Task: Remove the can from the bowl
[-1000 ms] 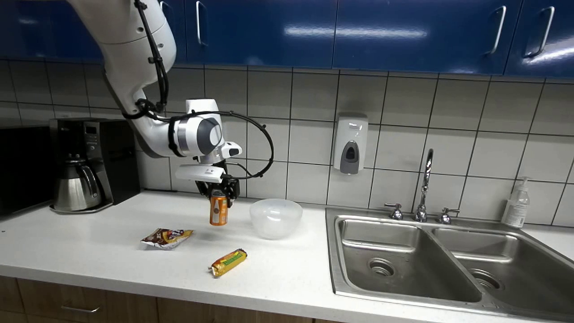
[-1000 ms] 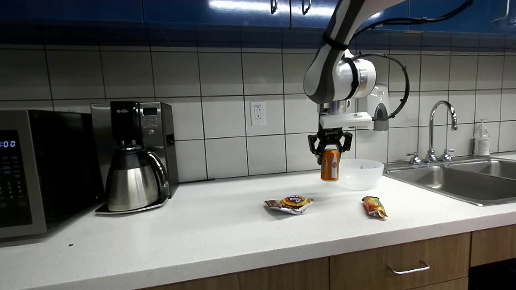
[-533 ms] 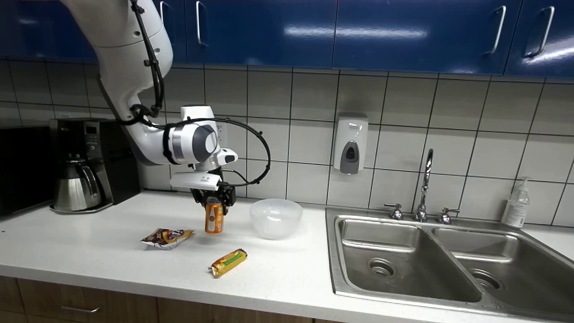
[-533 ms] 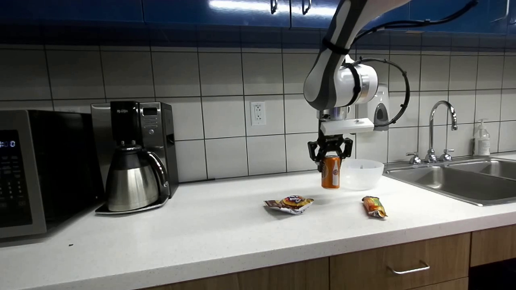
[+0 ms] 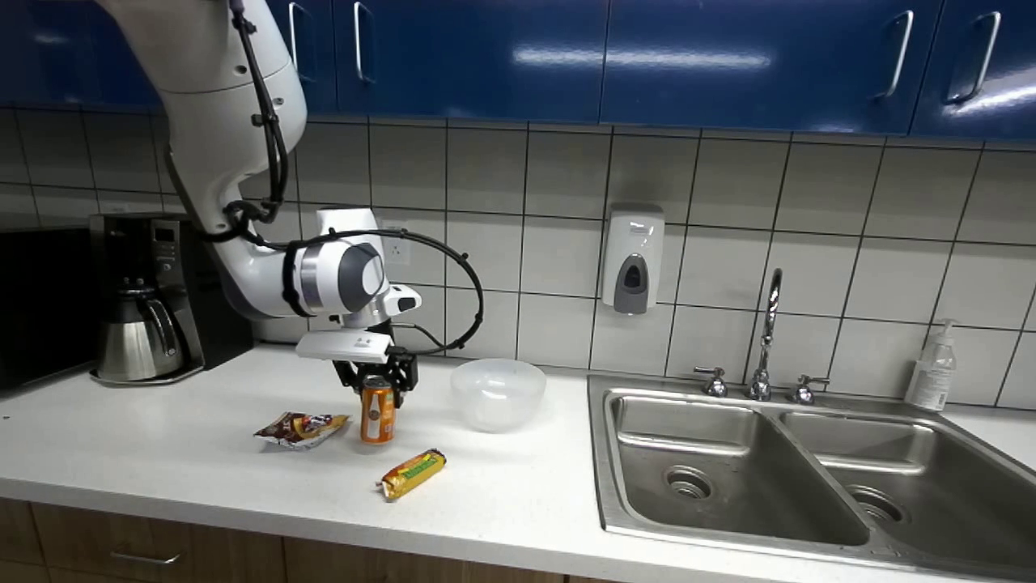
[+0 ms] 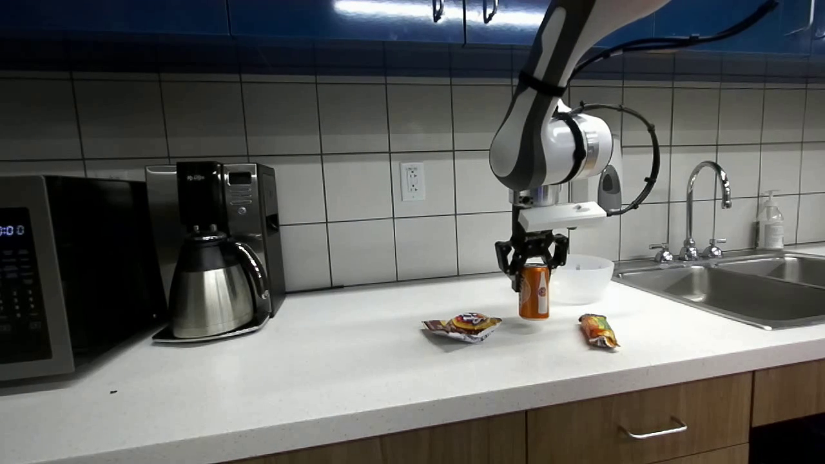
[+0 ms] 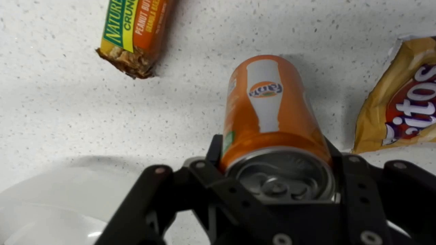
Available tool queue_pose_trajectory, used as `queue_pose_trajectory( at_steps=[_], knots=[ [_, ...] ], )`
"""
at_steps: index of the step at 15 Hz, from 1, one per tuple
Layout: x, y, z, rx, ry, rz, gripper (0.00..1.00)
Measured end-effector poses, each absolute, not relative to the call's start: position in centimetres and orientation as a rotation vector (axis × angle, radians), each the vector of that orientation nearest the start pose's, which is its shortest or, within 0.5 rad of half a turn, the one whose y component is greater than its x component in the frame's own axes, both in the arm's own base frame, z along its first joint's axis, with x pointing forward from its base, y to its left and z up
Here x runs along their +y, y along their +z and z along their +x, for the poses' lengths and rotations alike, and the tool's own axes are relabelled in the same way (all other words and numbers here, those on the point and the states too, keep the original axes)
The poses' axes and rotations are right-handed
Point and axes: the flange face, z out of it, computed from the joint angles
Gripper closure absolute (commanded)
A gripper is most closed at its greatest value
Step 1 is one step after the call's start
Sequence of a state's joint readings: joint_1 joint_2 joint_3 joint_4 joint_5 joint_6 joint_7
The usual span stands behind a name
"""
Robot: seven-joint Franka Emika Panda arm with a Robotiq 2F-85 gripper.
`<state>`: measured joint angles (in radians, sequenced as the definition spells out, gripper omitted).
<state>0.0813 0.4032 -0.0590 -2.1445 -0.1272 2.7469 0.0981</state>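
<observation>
Claw (image 6: pixel 535 274) grasping the can (image 7: pixel 272 127) near its silvery top | can directly below me, long axis roughly upright, in line with my downward reach | base close to the table (image 5: pixel 186 441), whether touching I cannot tell | bowl (image 5: pixel 498 397) near, can outside it | I judge straight lowering, then letting go, comes next

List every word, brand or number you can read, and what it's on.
"fanta": can
"NATURE": wrapped bar
"CRUNC", cut off: wrapped bar
"PEANUT BUT", cut off: wrapped bar
"GRANOLA": wrapped bar
"itos", start unclear: snack packet
":00", first digit clipped: microwave display
Too small or blurred: coffee maker, soap bottle, wall dispenser, microwave keypad lettering.
</observation>
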Motion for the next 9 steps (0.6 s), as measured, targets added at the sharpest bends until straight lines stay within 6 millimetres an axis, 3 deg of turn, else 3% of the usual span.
queue_pose_trajectory(
  at_steps=[6,8,9],
  knots=[
    [1.9,21.9,57.2,-0.105,-0.291,-3.203,0.62],
    [1.9,21.6,56.8,-0.116,-0.282,-3.205,0.09],
    [1.9,21.6,56.6,-0.12,-0.278,-3.207,0.08]
  ],
)
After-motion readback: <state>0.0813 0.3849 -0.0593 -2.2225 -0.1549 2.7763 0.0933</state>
